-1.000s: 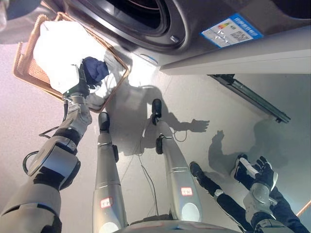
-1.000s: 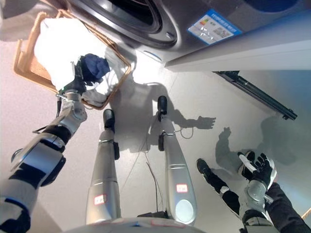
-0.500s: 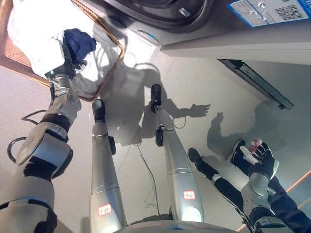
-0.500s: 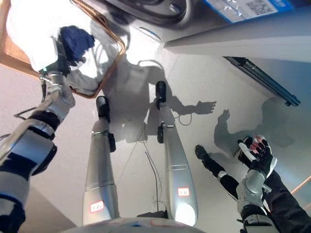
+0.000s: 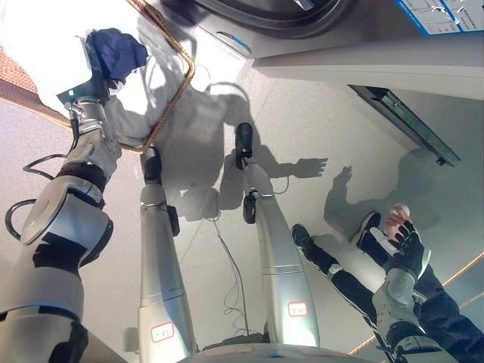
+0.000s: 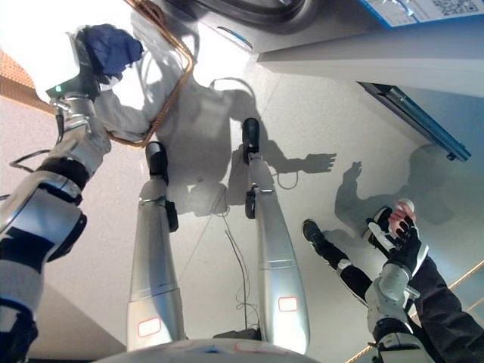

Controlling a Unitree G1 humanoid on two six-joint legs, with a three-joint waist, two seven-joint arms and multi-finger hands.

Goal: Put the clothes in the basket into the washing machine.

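My left hand [image 5: 96, 72] reaches over the near part of the wicker basket [image 5: 178, 92] at the upper left, just starting to close on a dark blue garment [image 5: 115, 50] that bunches above its fingers. White clothes [image 5: 38, 38] fill the basket beside it. The washing machine [image 5: 302, 23] runs along the top edge, and only the lower rim of its dark door opening shows. My right hand [image 5: 402, 240] hangs at the lower right, well away from the basket, fingers relaxed and holding nothing.
A person's dark-trousered leg and shoe [image 5: 302, 240] lie on the floor beside my right hand. A black rail [image 5: 401, 125] runs along the floor under a pale ledge [image 5: 363, 64] to the right of the machine.
The whole view has tilted, so basket and machine sit higher in the picture. My left hand has just started to close on the blue garment. My right hand's fingers have stayed spread.
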